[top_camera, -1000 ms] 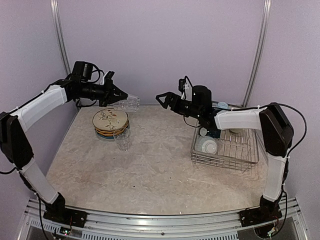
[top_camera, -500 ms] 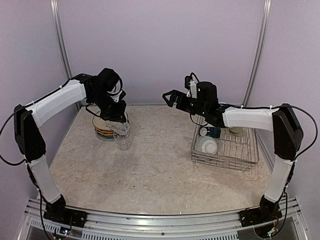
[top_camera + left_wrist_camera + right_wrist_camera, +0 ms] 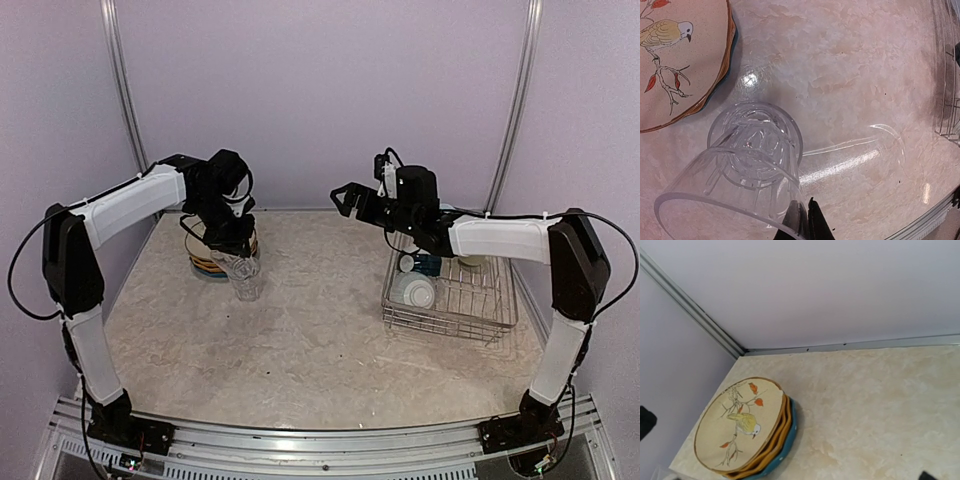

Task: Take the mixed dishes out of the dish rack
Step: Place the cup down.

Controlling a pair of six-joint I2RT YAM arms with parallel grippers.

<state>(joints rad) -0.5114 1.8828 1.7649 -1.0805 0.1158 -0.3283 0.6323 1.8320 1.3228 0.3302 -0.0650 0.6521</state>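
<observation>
Glass tumbler (image 3: 695,192) pinched by left gripper (image 3: 804,214), now lowered over standing tumbler (image 3: 247,285) beside plates (image 3: 670,60), right gripper (image 3: 343,200) wide open

On my feed the left arm (image 3: 135,198) and right arm (image 3: 495,238) are smooth white shell links between chunky black joints and bases, with thin black cables looping loose alongside, and the left gripper (image 3: 805,221) and right gripper (image 3: 340,200) are black throughout.

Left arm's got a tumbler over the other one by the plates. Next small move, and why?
Probably lower the left gripper a touch, then open. It is shut on the rim of the held tumbler, tilted with its base at the mouth of the standing tumbler beside the plate stack; seating is unclear.
</observation>
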